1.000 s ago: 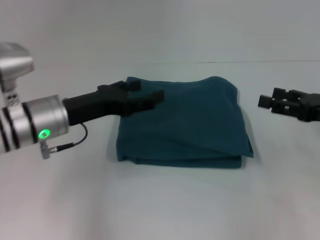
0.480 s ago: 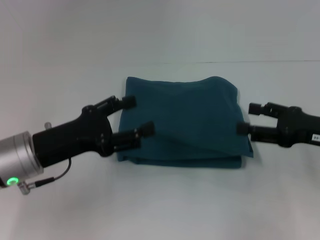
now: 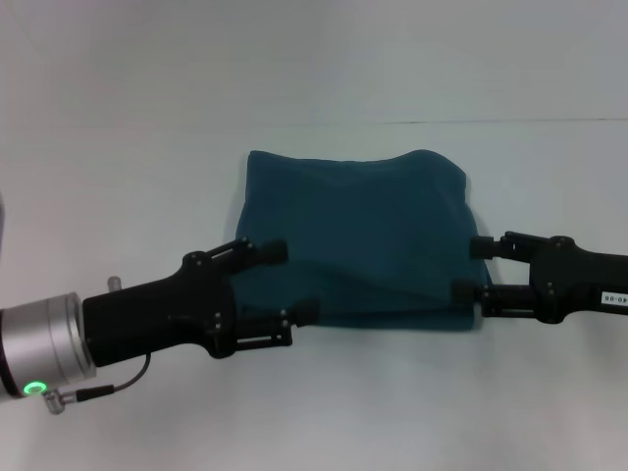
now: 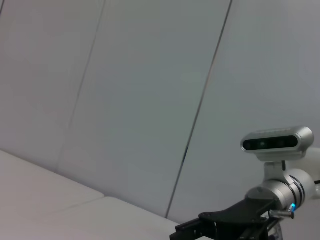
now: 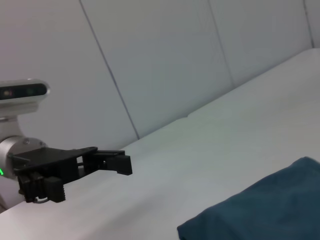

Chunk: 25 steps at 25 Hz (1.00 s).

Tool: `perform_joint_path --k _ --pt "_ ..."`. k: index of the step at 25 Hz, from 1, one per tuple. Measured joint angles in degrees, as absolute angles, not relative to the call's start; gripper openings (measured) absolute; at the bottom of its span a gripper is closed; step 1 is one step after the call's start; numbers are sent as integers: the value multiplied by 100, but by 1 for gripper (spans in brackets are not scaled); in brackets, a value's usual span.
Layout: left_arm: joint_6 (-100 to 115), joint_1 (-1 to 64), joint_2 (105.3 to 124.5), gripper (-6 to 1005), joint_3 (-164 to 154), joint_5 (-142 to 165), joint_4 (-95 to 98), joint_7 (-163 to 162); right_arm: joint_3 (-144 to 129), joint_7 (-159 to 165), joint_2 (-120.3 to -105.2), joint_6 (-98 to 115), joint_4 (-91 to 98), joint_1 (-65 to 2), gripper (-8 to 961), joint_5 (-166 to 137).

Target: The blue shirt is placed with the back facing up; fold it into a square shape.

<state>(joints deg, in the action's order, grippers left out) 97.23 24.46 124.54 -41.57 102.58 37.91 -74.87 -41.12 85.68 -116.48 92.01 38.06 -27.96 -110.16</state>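
The blue shirt (image 3: 358, 235) lies mid-bench (image 3: 118, 147) as a near-square bundle, plain side up, stacked edges showing along its near side. The left pincer (image 3: 291, 281) has its fingers spread apart at the near left corner; the right pincer (image 3: 469, 267) is likewise spread at the near right corner. Both flank the front edge, likely to pinch those corners for another fold or to square the stack.

Folded shirt (image 3: 363, 235) lying at the centre of the desk (image 3: 324, 412). Left end effector (image 3: 289, 283) at the shirt's near left corner; right end effector (image 3: 471, 267) at its near right corner, each with fingers spread, facing inward.
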Motion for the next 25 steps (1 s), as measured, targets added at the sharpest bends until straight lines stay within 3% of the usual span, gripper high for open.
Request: perform_joint_path --k 25 --pt "9844 2458 12441 928 -4157 10501 3734 -7534 -4148 8640 -11666 9282 3803 -2815 909 -11143"
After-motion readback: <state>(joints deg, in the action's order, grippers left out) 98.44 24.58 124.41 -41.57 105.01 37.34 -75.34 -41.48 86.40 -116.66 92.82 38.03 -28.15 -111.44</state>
